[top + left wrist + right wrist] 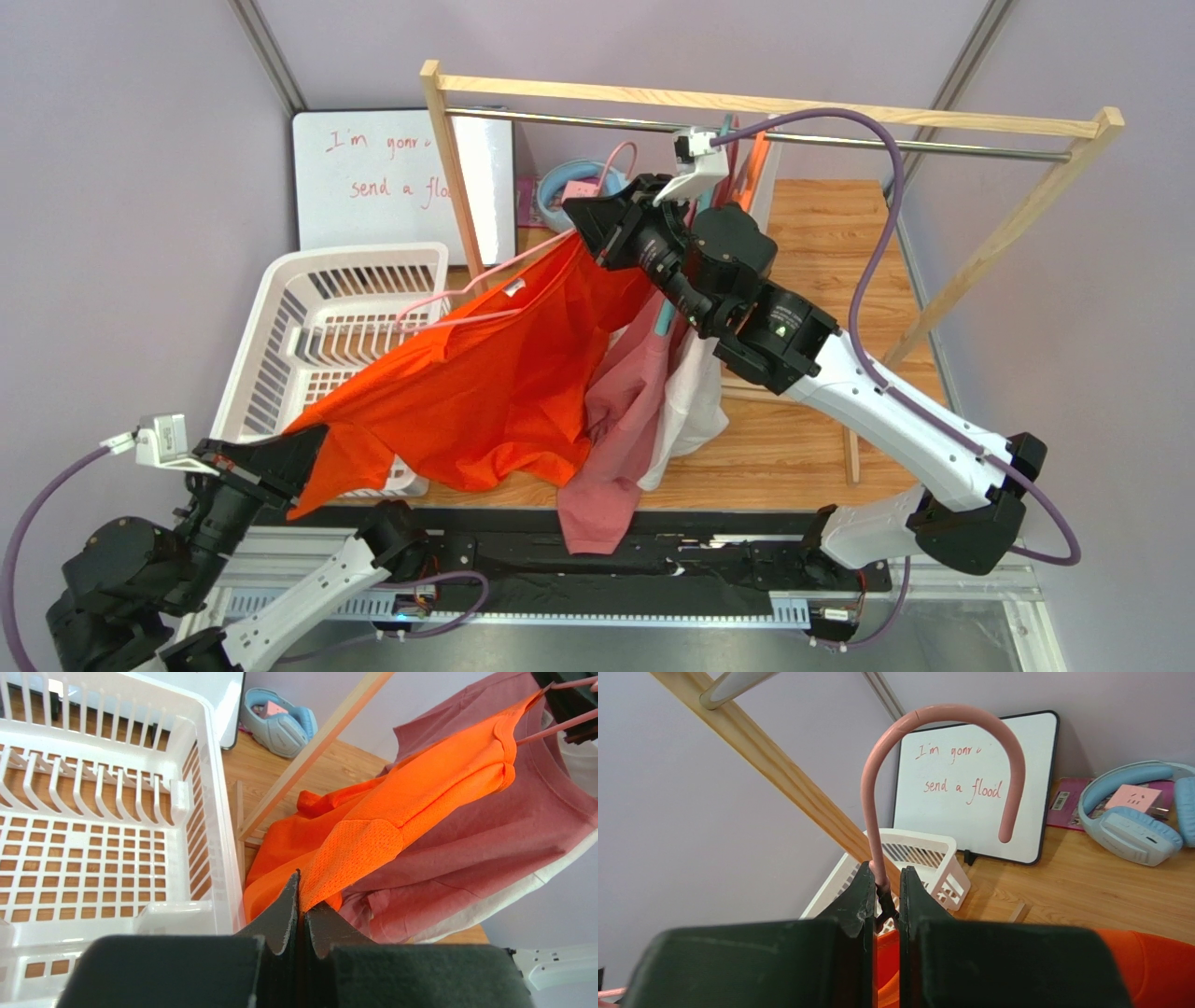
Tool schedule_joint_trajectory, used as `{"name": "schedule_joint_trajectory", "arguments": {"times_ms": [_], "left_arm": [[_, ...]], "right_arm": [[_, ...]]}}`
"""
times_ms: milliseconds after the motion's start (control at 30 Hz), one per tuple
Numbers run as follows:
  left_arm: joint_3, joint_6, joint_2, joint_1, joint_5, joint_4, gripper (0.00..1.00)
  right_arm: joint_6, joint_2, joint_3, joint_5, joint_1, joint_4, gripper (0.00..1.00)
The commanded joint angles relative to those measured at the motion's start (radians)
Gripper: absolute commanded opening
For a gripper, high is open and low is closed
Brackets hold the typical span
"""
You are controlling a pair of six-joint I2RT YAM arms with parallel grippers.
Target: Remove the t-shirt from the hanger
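Observation:
The orange t-shirt [491, 371] hangs stretched between my two grippers, its collar still on the pink hanger [463, 297]. My right gripper [582, 217] is shut on the hanger's neck just below the hook, off the rail; the right wrist view shows the hook [934, 717] rising from between the right gripper [884, 882] jaws, with orange cloth [1151, 959] below. My left gripper [295, 451] is shut on the shirt's sleeve near the basket. The left wrist view shows the left gripper [302, 896] pinching the orange mesh cloth [421, 805], pulled taut toward the hanger arm [554, 728].
A white laundry basket [337, 329] stands at the left, under the shirt. A dusty-pink shirt [617, 434] and a white garment [694, 406] hang from the wooden rack [758, 101] with its metal rail [968, 144]. A whiteboard [372, 175] and blue headphones [1137, 826] sit behind.

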Motion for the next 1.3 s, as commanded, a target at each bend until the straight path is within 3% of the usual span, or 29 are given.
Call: {"name": "schedule_joint_trajectory", "arguments": {"times_ms": [0, 200, 367, 533, 733, 833, 867, 933, 967, 1067, 1267], "left_arm": [[-0.047, 0.035, 0.100, -0.001, 0.052, 0.131, 0.00], [-0.071, 0.072, 0.330, -0.001, 0.149, 0.333, 0.00], [-0.025, 0.106, 0.566, -0.001, 0.172, 0.397, 0.00], [-0.023, 0.103, 0.703, -0.001, 0.151, 0.380, 0.00], [-0.172, 0.046, 0.794, -0.001, 0.221, 0.512, 0.00], [-0.232, 0.019, 0.832, 0.000, 0.244, 0.567, 0.15], [-0.245, 0.014, 0.843, 0.000, 0.249, 0.582, 0.30], [-0.285, 0.003, 0.870, 0.000, 0.238, 0.588, 0.42], [-0.299, -0.016, 0.881, 0.000, 0.235, 0.602, 0.61], [-0.368, -0.030, 0.930, 0.000, 0.259, 0.668, 0.89], [-0.397, -0.064, 1.084, 0.000, 0.296, 0.755, 0.90]], "right_arm": [[0.097, -0.019, 0.043, -0.128, -0.020, 0.008, 0.00], [0.215, -0.010, 0.045, -0.381, 0.012, 0.019, 0.00], [0.221, -0.006, 0.087, -0.527, 0.031, 0.009, 0.00], [0.137, -0.059, 0.103, -0.513, 0.031, -0.069, 0.00], [0.034, -0.156, 0.074, -0.407, 0.029, -0.124, 0.00], [0.020, -0.180, 0.058, -0.410, 0.031, -0.127, 0.00], [0.020, -0.185, 0.052, -0.412, 0.031, -0.127, 0.00], [0.014, -0.185, 0.045, -0.412, 0.031, -0.136, 0.00], [0.012, -0.187, 0.042, -0.412, 0.029, -0.139, 0.00], [0.011, -0.191, 0.032, -0.412, 0.029, -0.139, 0.00], [0.012, -0.188, 0.029, -0.418, 0.029, -0.139, 0.00]]}}
